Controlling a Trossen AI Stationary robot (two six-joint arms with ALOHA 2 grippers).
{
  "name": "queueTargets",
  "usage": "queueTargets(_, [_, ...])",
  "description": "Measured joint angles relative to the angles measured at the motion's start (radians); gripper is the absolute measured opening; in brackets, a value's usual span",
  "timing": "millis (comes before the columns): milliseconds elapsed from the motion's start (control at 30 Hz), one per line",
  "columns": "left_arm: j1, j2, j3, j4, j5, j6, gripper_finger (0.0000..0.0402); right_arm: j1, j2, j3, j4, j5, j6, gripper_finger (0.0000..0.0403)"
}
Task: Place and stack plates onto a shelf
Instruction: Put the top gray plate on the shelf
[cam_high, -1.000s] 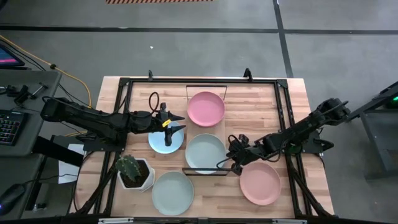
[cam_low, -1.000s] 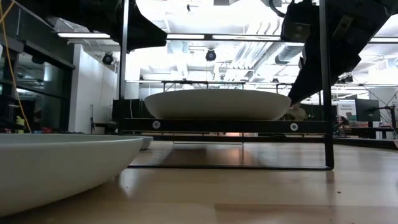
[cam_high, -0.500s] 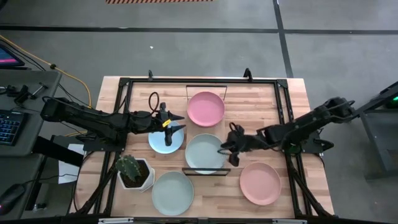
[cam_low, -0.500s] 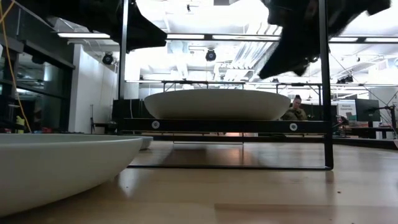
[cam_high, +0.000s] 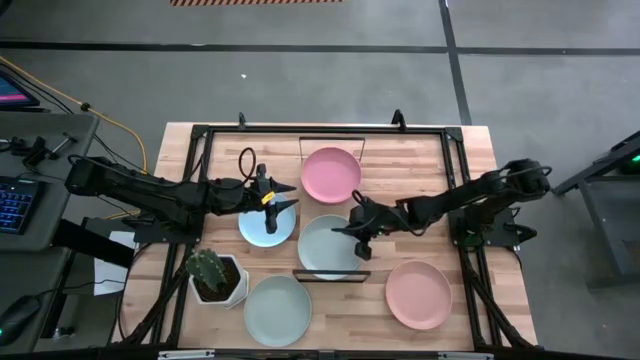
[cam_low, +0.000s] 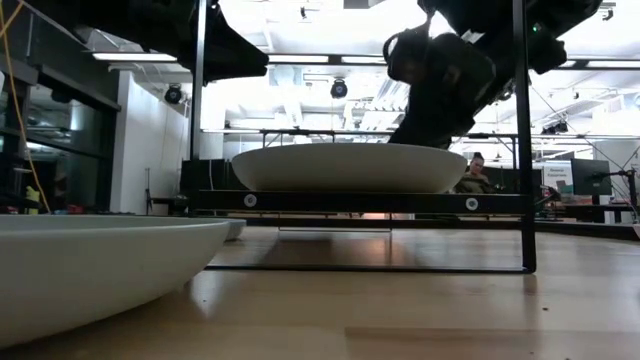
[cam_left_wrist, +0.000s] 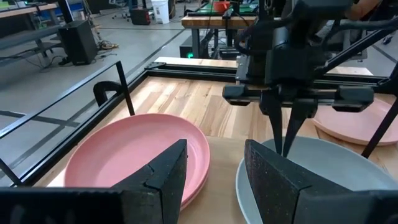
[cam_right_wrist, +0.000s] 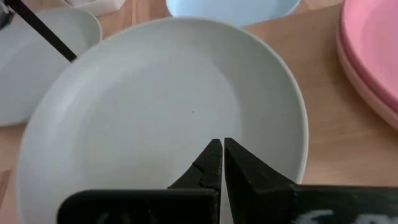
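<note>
Mint plate (cam_high: 329, 246) on the shelf (cam_high: 352, 215): your right gripper (cam_high: 362, 243), fingers closed and empty, hangs over its right edge. Left gripper (cam_high: 281, 201) open above the blue plate (cam_high: 255, 229).

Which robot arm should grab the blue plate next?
Probably the left. The left gripper hangs open right over the light blue plate. The right gripper is shut above the mint plate on the shelf, farther from the blue one.
</note>
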Motion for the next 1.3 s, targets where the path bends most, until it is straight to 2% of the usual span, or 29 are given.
queueTargets(167, [0.0,0.0,0.0,0.001,0.0,0.0,0.0151,0.0,0.018,0.0,-0.007,0.002,0.0,0.0])
queueTargets(433, [0.0,0.0,0.0,-0.005,-0.003,0.0,0.0151,-0.002,0.018,0.0,-0.014,0.1,-0.032,0.0])
queueTargets(1033, [0.0,0.0,0.0,-0.022,-0.019,-0.003,0.0151,-0.04,0.016,0.0,-0.052,0.162,-0.036,0.0])
queueTargets(1300, [0.0,0.0,0.0,-0.021,-0.02,-0.003,0.0151,-0.04,0.016,0.0,0.025,0.162,-0.052,0.0])
